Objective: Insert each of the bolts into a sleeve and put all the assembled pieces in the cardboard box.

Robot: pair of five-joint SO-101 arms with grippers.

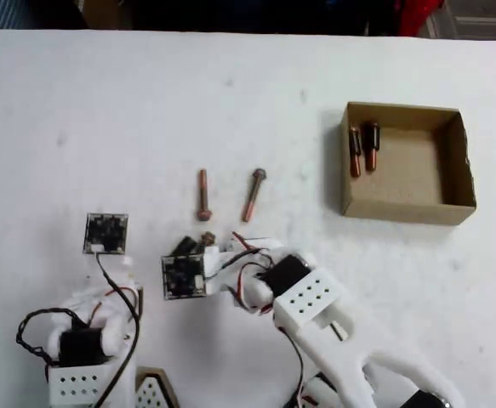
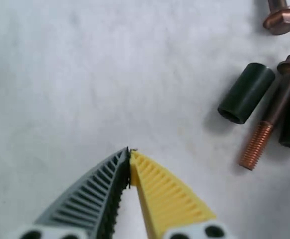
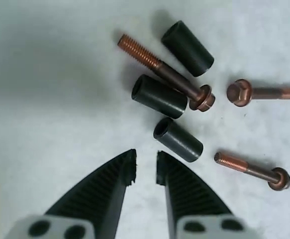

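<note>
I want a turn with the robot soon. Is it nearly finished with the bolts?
Not yet. Two assembled pieces already lie in the cardboard box. Neither gripper holds anything: the right gripper is open beside a sleeve, and the left gripper is shut. Three bolts and three sleeves lie loose on the table, none joined yet.

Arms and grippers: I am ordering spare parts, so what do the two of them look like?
Both arms are white plastic with rows of small holes, black motors and black and red cables: the left arm and the right arm. The left gripper has ribbed jaws, one grey and one yellow. The right gripper has two black ribbed jaws.
</note>
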